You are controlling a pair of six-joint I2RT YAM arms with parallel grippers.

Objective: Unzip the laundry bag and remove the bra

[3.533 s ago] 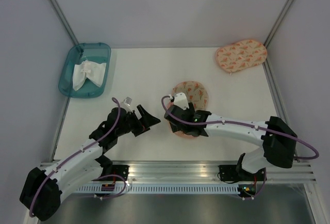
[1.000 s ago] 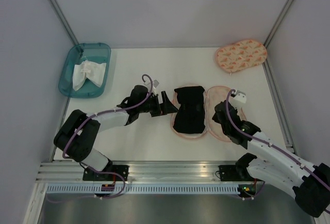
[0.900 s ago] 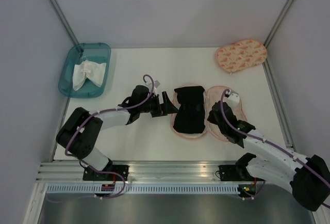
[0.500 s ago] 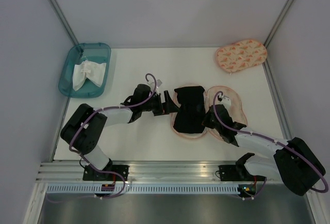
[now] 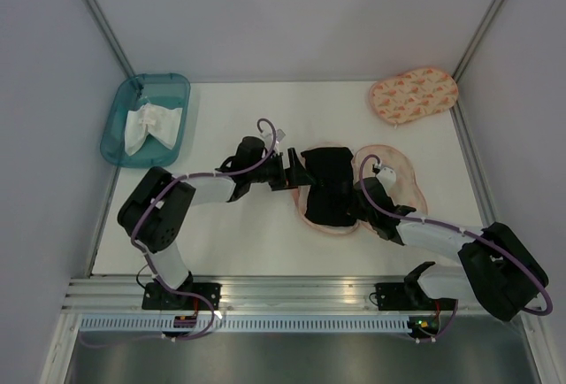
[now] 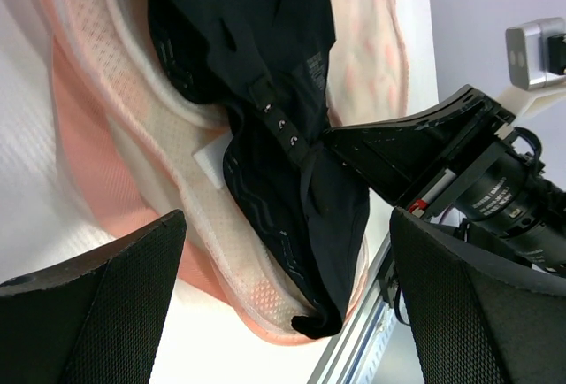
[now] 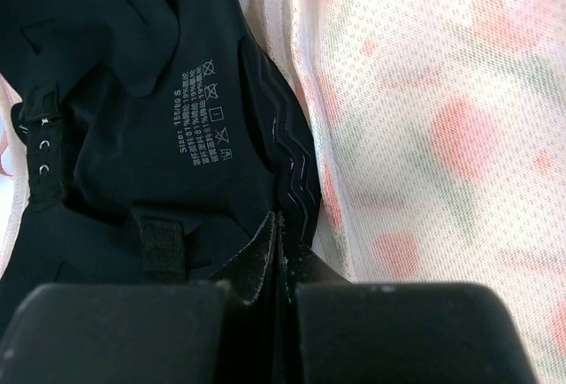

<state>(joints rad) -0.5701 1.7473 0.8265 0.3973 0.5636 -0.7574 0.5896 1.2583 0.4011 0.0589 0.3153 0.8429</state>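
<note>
Unzipped laundry bag (image 5: pixel 400 177) spread at worktop (image 5: pixel 239 119) centre; bra (image 5: pixel 329 185) pinched by closed right gripper (image 7: pixel 281 291) for extraction; left gripper (image 5: pixel 299 172) wide, poised alongside.

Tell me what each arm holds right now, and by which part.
The right gripper pinches the bra by a fold at its edge, fingers shut. The left gripper holds nothing, its fingers wide open.

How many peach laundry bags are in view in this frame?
2. One laundry bag lies unzipped and spread open at mid-table, with the black bra on it. A second closed bag sits at the far right corner. No third seems hidden.
</note>
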